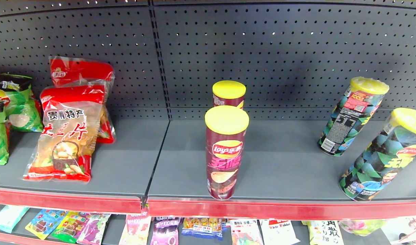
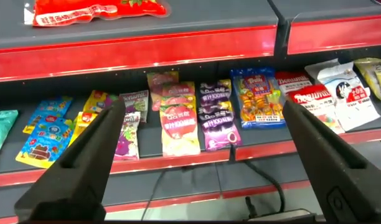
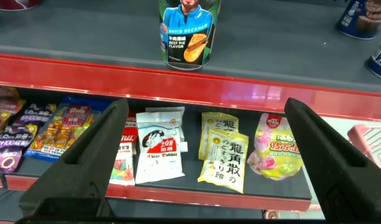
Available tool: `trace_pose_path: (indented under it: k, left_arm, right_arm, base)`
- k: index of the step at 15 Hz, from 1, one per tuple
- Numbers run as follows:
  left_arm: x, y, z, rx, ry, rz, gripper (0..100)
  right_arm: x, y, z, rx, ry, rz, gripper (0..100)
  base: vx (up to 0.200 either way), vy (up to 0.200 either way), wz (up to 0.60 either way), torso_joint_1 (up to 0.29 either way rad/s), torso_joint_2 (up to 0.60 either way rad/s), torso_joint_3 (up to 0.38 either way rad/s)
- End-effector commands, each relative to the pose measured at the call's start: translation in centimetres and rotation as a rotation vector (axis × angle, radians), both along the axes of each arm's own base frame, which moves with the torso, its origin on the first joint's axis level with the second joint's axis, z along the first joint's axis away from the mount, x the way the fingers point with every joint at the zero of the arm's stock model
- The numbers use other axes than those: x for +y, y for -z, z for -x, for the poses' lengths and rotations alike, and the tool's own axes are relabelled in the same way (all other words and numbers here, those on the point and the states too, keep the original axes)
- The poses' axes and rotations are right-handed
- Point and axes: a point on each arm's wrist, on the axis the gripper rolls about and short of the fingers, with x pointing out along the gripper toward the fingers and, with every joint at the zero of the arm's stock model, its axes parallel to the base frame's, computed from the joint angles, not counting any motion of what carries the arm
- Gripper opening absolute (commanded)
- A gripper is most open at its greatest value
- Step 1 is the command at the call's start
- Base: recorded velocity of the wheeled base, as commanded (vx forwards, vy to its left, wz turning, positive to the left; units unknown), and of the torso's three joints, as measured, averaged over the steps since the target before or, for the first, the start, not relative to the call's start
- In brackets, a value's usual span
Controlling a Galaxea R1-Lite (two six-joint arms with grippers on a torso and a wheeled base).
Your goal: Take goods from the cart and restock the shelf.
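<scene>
Bright, even light falls from overhead. In the head view a soft shadow lies on the pegboard at 1 o'clock, and glare streaks the red shelf edge at 6 o'clock. Wide-angle distortion bows that edge and tilts the cans at 3 o'clock outward. The lower shelf is dimmer.

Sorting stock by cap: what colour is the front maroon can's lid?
The lid is yellow, clearest in the head view.

A shop: pegboard shelf stocked with snacks.

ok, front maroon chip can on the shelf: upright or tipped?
Upright. The maroon can stands on its base near the shelf front edge, yellow lid on top.
</scene>
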Motion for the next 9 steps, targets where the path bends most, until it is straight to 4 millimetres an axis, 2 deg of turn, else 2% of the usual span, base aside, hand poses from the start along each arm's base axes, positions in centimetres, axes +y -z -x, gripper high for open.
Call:
trace_pose_path:
  k: [1,3,8,9]
  left_arm:
    - [0.00,-0.03,-0.06,0.006,-0.001,-0.001,100]
    - [-0.01,-0.03,-0.06,0.006,0.001,0.000,100]
    - [0.00,-0.03,-0.06,0.006,-0.002,-0.003,100]
    - [0.00,-0.03,-0.06,0.006,-0.001,-0.004,100]
  right_arm:
    - [0.00,0.00,-0.01,0.002,0.000,0.001,100]
    - [0.00,0.00,-0.01,0.002,0.000,0.002,100]
    - [0.00,0.00,-0.01,0.002,0.000,0.004,100]
    - [0.00,0.00,-0.01,0.002,-0.002,0.004,100]
  base:
    - [-0.200,0.000,0.00,0.002,0.00,0.002]
    - [-0.200,0.000,0.00,0.012,0.00,0.000]
    - [0.000,0.000,0.00,0.000,0.00,0.000]
    - [0.000,-0.200,0.00,0.022,0.01,0.002]
